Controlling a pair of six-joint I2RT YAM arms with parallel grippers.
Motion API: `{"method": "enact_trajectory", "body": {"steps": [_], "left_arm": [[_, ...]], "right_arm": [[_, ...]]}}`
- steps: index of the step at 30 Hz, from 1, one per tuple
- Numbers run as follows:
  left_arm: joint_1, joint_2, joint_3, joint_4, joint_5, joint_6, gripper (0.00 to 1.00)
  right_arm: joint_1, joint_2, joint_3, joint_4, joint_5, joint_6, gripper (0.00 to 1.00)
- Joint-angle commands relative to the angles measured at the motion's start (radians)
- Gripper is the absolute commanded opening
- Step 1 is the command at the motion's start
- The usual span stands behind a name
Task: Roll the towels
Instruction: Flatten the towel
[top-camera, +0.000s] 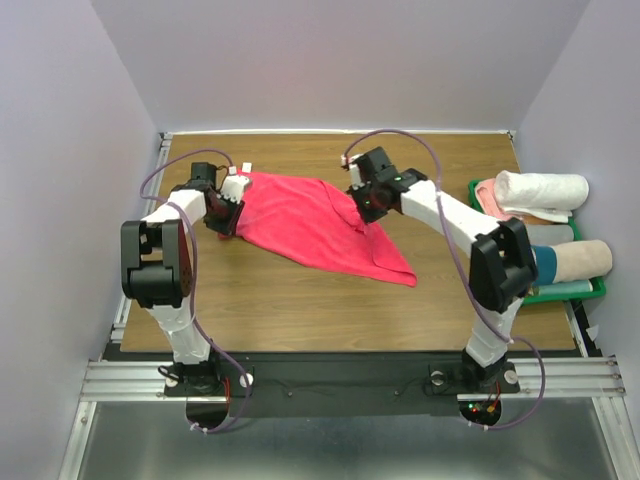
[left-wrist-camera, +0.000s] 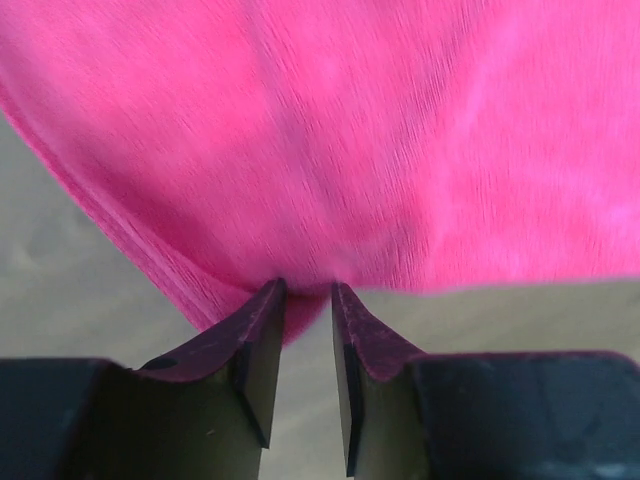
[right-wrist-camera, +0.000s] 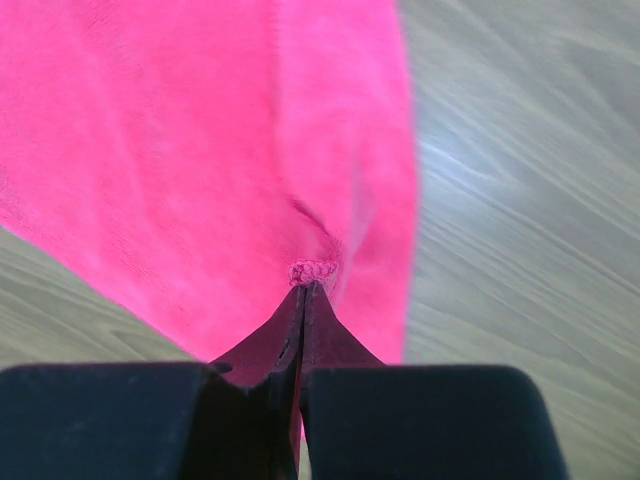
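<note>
Wooden bench (top-camera: 300, 310) carries one green tray (top-camera: 597, 288) at my right, holding at least three rolled towels (top-camera: 545, 190). One red towel (top-camera: 310, 225) spreads mid-bench: my right jaws squeeze tight on a pinch of it, and my left jaws, partly open, are at its edge.

The towel (top-camera: 310, 215) lies across the table's (top-camera: 300, 300) far half, with a bin (top-camera: 572, 291) of rolled towels (top-camera: 545, 190) at its right edge.

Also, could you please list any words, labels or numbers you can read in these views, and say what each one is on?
No text can be read.
The small white tag at the corner of the pink towel is too small to show any print.
Nothing else carries visible lettering.
</note>
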Motion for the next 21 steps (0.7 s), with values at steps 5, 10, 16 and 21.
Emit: {"method": "enact_trajectory", "body": {"steps": [5,10,16,21], "left_arm": [[0.0,-0.228,-0.231,-0.268,-0.081,0.237,0.33],[0.03,-0.361,-0.198,-0.405,0.04,0.357,0.36],[0.106,-0.277,0.16,-0.145,0.18,0.094,0.48],[0.106,-0.124,0.304,0.052,0.173,0.035,0.99]], "right_arm": [[-0.148,-0.281,-0.167,-0.034,-0.056,-0.111,0.01],[-0.16,-0.362,-0.308,-0.051,-0.107,-0.17,0.01],[-0.18,-0.339,-0.315,-0.048,-0.12,-0.171,0.0],[-0.188,-0.316,-0.284,-0.05,-0.116,-0.17,0.01]]}}
